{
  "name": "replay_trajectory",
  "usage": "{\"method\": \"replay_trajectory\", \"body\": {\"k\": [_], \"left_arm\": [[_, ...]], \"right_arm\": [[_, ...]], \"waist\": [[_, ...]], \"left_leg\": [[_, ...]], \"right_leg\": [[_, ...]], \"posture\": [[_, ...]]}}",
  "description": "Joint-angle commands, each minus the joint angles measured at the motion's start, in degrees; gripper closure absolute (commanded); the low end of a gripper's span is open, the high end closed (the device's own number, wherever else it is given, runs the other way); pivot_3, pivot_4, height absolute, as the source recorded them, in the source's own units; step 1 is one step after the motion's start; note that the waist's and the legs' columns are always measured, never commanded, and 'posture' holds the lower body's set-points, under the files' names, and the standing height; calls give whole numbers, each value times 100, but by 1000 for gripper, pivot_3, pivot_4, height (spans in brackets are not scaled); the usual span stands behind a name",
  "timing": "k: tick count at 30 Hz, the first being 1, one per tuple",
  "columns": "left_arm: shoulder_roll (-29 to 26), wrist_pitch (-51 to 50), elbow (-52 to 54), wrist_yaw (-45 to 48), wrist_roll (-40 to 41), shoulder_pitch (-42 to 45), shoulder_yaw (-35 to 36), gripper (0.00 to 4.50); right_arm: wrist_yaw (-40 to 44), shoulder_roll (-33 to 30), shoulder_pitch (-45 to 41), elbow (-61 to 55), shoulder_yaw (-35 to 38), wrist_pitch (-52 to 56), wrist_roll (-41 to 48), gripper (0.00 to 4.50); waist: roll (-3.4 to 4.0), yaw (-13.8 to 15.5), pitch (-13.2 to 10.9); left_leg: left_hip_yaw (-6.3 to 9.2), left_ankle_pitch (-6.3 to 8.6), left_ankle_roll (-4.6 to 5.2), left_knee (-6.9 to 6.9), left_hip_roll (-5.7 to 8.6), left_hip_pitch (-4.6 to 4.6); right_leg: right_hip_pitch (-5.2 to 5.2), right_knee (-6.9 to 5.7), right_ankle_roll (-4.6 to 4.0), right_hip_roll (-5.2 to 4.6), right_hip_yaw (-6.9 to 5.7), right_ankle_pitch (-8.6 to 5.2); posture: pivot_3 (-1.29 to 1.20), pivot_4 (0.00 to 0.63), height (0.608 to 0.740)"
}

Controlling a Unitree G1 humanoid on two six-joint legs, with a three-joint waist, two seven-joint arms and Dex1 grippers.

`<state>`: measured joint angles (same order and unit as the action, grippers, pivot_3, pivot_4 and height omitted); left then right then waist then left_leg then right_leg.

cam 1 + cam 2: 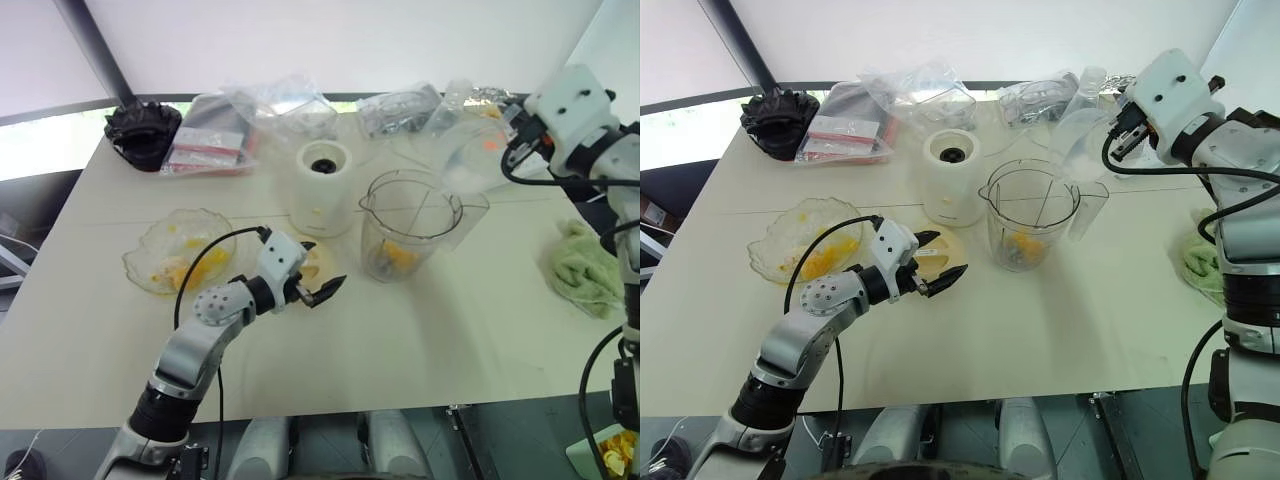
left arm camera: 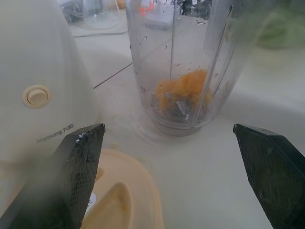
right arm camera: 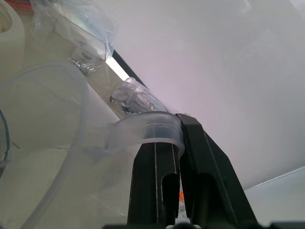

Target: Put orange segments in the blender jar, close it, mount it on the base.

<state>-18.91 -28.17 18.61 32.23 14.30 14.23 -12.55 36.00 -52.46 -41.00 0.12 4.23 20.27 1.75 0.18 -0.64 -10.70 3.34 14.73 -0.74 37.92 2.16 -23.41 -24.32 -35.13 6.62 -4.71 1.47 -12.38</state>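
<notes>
blender jar [image 1: 410, 226] sits on the table beside the base [image 1: 322, 187] with orange segments [image 1: 398, 256] inside. left gripper [image 1: 318, 288] hangs spread wide over the cream lid [image 1: 940, 252], right gripper [image 3: 177, 143] is up high pinching a clear plastic cup [image 1: 1080, 135] by its handle

Base [image 2: 38, 86] cut off by frame edge; green cloth [image 2: 281, 28] blurred.

Lighting: bright, diffuse daylight from the white backdrop behind the table [image 1: 480, 330]; shadows soft and faint. Glare washes out the upper right wrist view. Left wrist view: near black fingertips [image 2: 83, 162] blurred, overall slightly hazy.
</notes>
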Motion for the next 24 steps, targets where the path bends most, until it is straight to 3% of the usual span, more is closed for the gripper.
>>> {"method": "replay_trajectory", "body": {"k": [1, 24], "left_arm": [[23, 126, 144, 2, 3, 28, 49, 0], [34, 155, 134, 38, -22, 39, 3, 0]], "right_arm": [[-23, -77, -253, -114, 156, -134, -62, 4459], [48, -100, -250, -122, 128, -365, -262, 4459]], "waist": [[0, 0, 0], [0, 0, 0]], "left_leg": [[0, 0, 0, 0, 0, 0], [0, 0, 0, 1, 2, 0]], "right_leg": [[0, 0, 0, 0, 0, 0], [0, -2, 0, 0, 0, 1]], "posture": [[0, 150, 740], [0, 150, 740]]}}
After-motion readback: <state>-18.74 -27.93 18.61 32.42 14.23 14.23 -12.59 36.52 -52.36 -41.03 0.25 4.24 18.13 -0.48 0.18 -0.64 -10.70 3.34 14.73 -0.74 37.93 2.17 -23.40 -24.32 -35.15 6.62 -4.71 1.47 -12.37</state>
